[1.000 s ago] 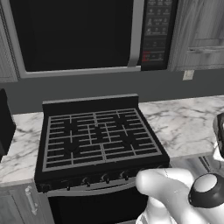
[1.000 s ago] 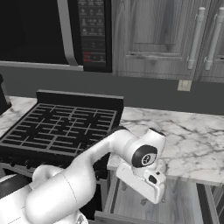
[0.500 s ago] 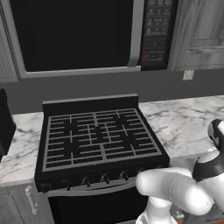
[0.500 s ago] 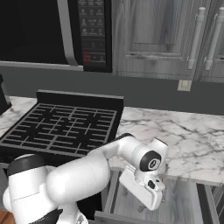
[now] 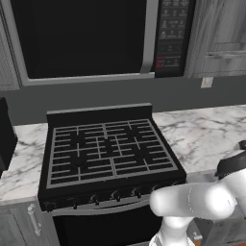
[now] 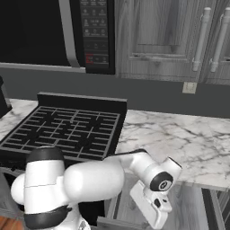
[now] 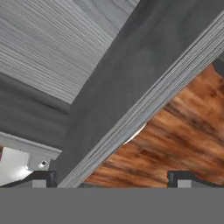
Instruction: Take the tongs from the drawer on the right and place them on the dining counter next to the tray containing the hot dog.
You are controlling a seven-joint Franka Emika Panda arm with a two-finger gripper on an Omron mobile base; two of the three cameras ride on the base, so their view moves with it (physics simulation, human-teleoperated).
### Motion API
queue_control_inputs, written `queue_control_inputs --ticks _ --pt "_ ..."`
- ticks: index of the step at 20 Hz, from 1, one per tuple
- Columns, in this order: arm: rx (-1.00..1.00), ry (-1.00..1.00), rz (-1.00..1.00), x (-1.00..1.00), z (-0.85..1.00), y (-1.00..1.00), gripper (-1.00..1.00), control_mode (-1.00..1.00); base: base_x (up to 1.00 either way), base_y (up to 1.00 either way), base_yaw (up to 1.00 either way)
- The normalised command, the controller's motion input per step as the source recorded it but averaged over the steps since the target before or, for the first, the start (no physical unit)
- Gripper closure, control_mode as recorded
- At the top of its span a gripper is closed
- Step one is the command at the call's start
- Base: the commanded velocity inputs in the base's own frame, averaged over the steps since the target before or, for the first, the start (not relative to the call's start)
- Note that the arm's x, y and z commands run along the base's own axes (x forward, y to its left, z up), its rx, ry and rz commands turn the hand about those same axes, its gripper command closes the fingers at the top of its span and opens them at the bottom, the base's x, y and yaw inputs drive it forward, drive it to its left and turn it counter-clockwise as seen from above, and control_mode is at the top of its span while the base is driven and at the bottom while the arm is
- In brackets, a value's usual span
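Right base view: over the last second the arm (image 6: 90,179) has dropped, carrying the gripper (image 7: 111,179), jaws wide and empty, to the pulled-out drawer (image 6: 123,197) right of the stove (image 6: 63,130); the tongs, presumably inside, are hidden, so pickup is pending.

The stove (image 6: 63,132) sits at the 9 o'clock side of the right base view, with the table (image 6: 179,143) running from its edge toward 3 o'clock and the microwave (image 6: 54,31) above it at 11 o'clock. Cabinet doors (image 6: 179,36) hang above the table at 1 o'clock. Below the table's front edge, toward 5 o'clock, the drawer (image 6: 128,209) stands pulled out, and the tool (image 6: 155,215) hangs over it.
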Motion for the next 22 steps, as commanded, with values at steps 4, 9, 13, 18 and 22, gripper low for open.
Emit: queue_control_inputs --ticks 4,9,13,18,22 --pt "0.0 0.0 -0.2 -0.08 -0.29 -0.11 -1.0 -1.0 0.0 0.0 0.0" --pt "-0.03 0.03 -0.18 -0.01 -0.24 0.0 -1.0 -1.0 0.0 0.0 0.0" --pt "-0.11 0.13 -0.16 0.0 -0.17 0.0 -1.0 -1.0 0.0 0.0 0.0" --pt "-0.21 0.22 -0.14 0.0 -0.19 0.08 -1.0 -1.0 0.0 0.0 0.0" --pt "-0.25 0.26 -0.15 -0.03 -0.21 0.15 -1.0 -1.0 0.0 0.0 0.0"
